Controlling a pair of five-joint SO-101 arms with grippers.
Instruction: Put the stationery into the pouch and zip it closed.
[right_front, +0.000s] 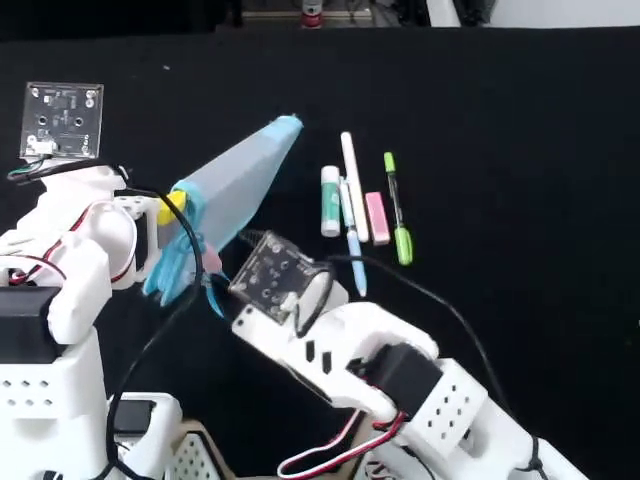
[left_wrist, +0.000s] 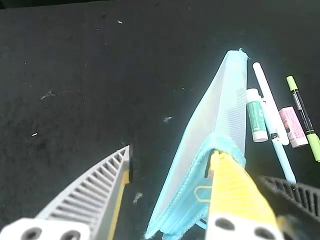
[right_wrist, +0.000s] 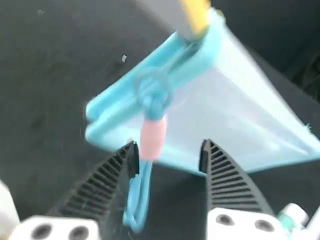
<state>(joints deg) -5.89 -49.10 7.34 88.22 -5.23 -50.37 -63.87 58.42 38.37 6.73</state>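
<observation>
Right gripper (right_wrist: 168, 145), jaws released, straddles the pink zip pull (right_wrist: 152, 137) hanging off the near end of the pouch (right_wrist: 240, 115); left gripper (left_wrist: 171, 150), also spread, has one finger touching that end.

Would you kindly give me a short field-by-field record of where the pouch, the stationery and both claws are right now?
pouch: light blue translucent pouch, slantwise, near end raised above the black table
stationery: white-and-green glue stick, slim white pen, light blue pen, pink eraser, green highlighter, side by side, outside the pouch
left claw: open, yellow-faced finger against the pouch's end
right claw: open, pink zipper pull between its fingers
zip: cannot tell
</observation>
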